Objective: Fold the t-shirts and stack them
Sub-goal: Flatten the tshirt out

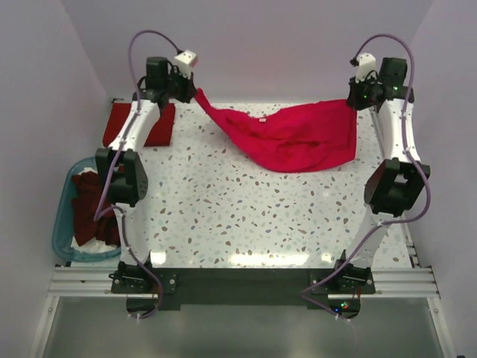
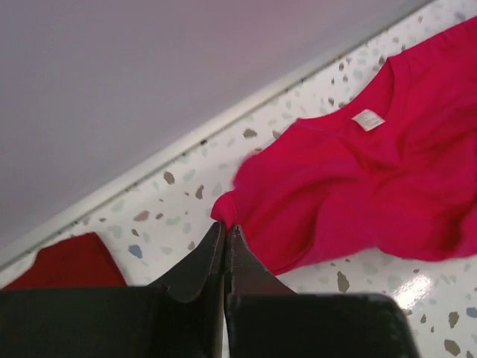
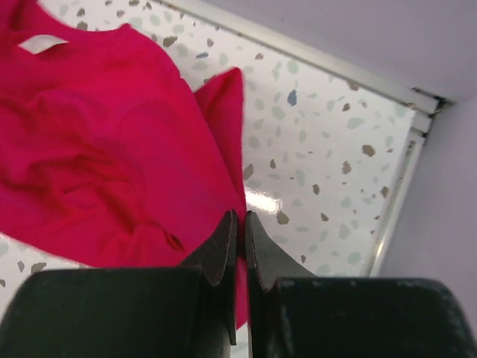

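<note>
- Well, the bright pink-red shirt (image 1: 298,138) is strung along the far edge of the desk (image 1: 246,216), long axis running left to right, held at both ends.
- The left gripper (image 2: 225,227) has its 2 fingers pressed together on a pinch of cloth at the shirt's left end, close to the far-left corner.
- The right gripper (image 3: 240,218) is clamped the same way on the right end, near the far-right corner.
- Between the 2 grips the cloth sags and bunches; its belly droops toward the near edge onto the desk, white neck label (image 2: 367,119) facing up.
- So neither arm is nearer: each sits at its own end, and the shirt lies inward from both.
- My read: this is the spreading step, no fold begun; the next move looks to need both grippers drawing evenly toward the near edge so the creases drop out.
- At the far-left corner, 1 darker red shirt (image 1: 118,119) lies folded flat, partly under the left arm (image 1: 138,127).
- Beside the left edge, a blue tub (image 1: 56,224) holds a heap of maroon shirts (image 1: 89,209).
</note>
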